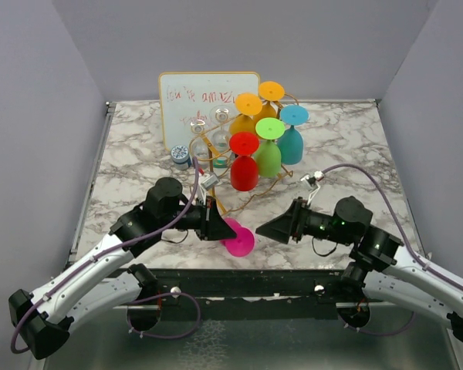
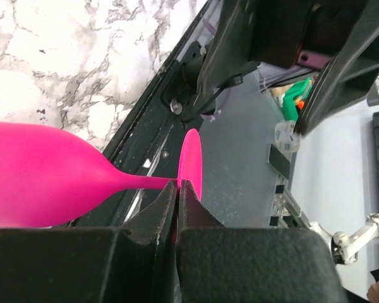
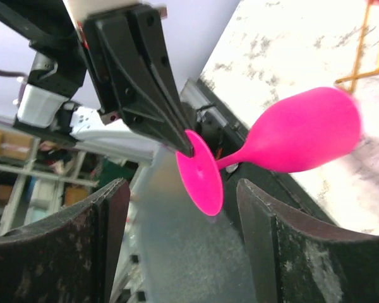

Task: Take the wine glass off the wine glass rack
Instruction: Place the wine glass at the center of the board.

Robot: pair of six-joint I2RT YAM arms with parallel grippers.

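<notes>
1. Top view: your left gripper (image 1: 216,223) is clamped on the pink wine glass (image 1: 238,240). The glass hangs upside down near the front edge of the table and looks free of the wine glass rack (image 1: 204,145). The rack's lowest scroll sits just beside that wrist, so a careless swing could snag the wire and shake the coloured glasses (image 1: 268,158) hanging on it. Your right gripper (image 1: 282,229) faces the foot, jaws wide, holding nothing.
2. Left wrist view: the fingers are pinched tight on the edge of the foot, and the bowl hangs down unsupported. That weight could pivot the glass in the pinch or pull it loose. This close to the front rail, a dropped glass may roll off the table.
3. Right wrist view: the right fingers stand wide either side of the foot, not touching it. Close in off-line and you would knock the glass in the other grip.
4. Surface and room: a marble-pattern tabletop (image 1: 347,146) between plain grey walls, with a whiteboard (image 1: 208,92) behind the rack. Past the table the wrist views show blurred shelving.
</notes>
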